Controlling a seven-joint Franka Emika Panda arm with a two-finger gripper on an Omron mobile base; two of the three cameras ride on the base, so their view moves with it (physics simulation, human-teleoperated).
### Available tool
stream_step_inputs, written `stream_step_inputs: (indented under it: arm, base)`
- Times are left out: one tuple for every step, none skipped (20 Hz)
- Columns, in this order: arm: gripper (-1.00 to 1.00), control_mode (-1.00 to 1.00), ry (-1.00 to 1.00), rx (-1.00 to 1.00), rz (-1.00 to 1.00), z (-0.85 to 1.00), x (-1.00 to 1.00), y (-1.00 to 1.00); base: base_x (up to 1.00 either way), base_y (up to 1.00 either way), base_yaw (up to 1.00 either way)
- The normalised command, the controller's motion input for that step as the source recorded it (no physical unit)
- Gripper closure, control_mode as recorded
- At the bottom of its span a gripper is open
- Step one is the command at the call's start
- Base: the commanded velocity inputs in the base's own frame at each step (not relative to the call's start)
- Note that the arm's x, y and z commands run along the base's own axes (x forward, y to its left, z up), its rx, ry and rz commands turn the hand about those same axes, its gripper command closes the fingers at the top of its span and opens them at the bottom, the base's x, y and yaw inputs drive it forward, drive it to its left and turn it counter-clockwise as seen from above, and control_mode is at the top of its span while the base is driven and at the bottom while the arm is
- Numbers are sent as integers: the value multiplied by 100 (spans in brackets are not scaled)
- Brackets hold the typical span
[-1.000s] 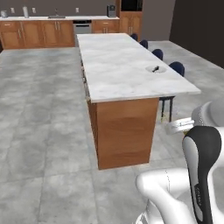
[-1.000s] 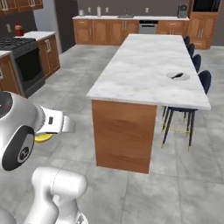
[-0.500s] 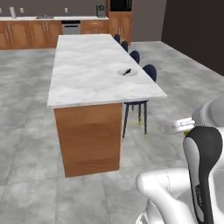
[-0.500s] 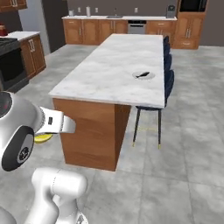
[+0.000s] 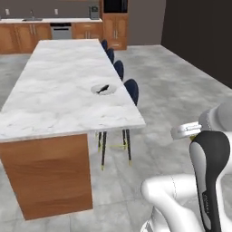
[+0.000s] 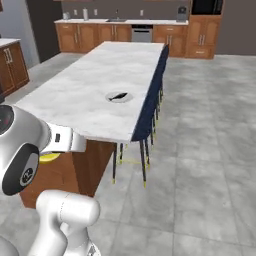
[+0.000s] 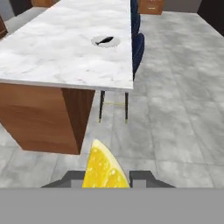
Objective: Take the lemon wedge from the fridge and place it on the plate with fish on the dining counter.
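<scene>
Tool (image 7: 107, 178) grips lemon wedge (image 7: 103, 167) — wedged between its fingertips

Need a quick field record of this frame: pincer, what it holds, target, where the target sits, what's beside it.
pincer: shut on the lemon wedge
lemon wedge: yellow, held between the finger tips, pointed end up in the hand view
plate with fish: round, pale, one dark piece on it, near the stool-side edge
dining counter: marble top, wood base, ahead of the arm
stools: dark blue, in a row along the counter's right side
task step: wedge not yet on the plate
</scene>
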Motion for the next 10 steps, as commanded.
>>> stream_step_inputs:
  arm:
    - [100, 100, 0, 0, 0, 0, 0, 0]
    - [100, 100, 0, 0, 0, 0, 0, 0]
    - [100, 100, 0, 0, 0, 0, 0, 0]
    - [100, 100, 0, 0, 0, 0, 0, 0]
    - [100, 100, 0, 0, 0, 0, 0, 0]
    - [100, 100, 0, 0, 0, 0, 0, 0]
    - [100, 100, 0, 0, 0, 0, 0, 0]
    - [100, 100, 0, 0, 0, 0, 0, 0]
    - [100, 100, 0, 0, 0, 0, 0, 0]
    - [100, 100, 0, 0, 0, 0, 0, 0]
  base:
    - [100, -100, 0]
    - [100, -100, 0]
    - [100, -100, 0]
    - [100, -100, 0]
    - [100, -100, 0]
    - [100, -100, 2]
    - [100, -100, 8]
    - [100, -100, 14]
    - [100, -100, 19]
    - [100, -100, 27]
